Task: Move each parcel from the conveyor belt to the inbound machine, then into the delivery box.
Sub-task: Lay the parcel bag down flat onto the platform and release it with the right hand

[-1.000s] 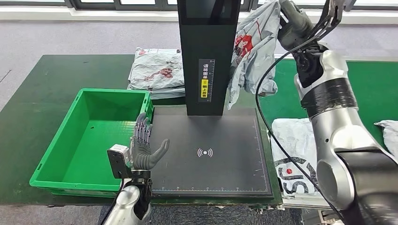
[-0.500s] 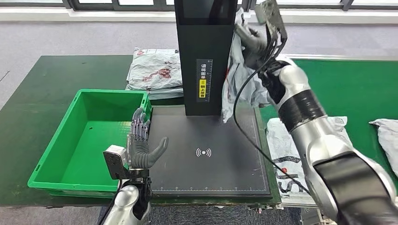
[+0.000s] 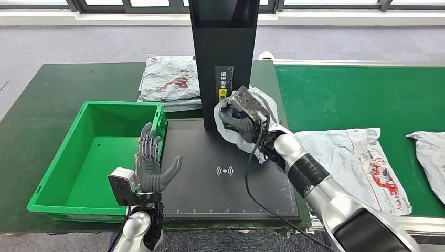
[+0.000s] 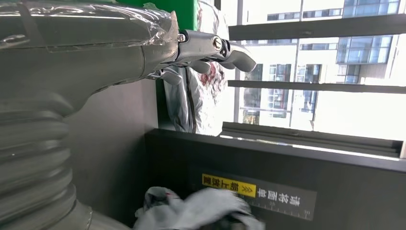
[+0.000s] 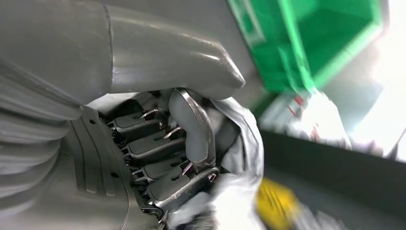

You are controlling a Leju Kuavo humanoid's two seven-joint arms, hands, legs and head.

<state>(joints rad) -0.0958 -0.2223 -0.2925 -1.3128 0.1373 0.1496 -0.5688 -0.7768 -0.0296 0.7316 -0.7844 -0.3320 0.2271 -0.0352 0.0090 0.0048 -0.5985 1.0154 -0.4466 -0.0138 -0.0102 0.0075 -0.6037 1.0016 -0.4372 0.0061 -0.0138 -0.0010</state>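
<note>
Head view shows my right hand point(image 3: 239, 118) low over the far edge of the black scan plate point(image 3: 231, 181) of the inbound machine point(image 3: 223, 58), just in front of its upright column. Its fingers point(image 5: 184, 124) are curled tight around a crumpled grey parcel point(image 3: 226, 126), which bulges out of the grip and hangs against the plate. Right wrist view confirms the grip, with grey plastic bunched between thumb and fingers.

My left hand point(image 3: 152, 165) stands upright at the near left corner of the plate, palm facing the plate, fingers spread and holding nothing. It sits just beside the wall of the green delivery box point(image 3: 57, 173), which stands on the dark green worktop point(image 3: 31, 100) left of the machine.

More grey parcels lie around: a stack point(image 3: 168, 84) behind the box and left of the column, one large flat one point(image 3: 362, 163) on the green conveyor belt point(image 3: 357, 94) to the right of the plate, and part of another point(image 3: 430, 157) at the right edge of view
</note>
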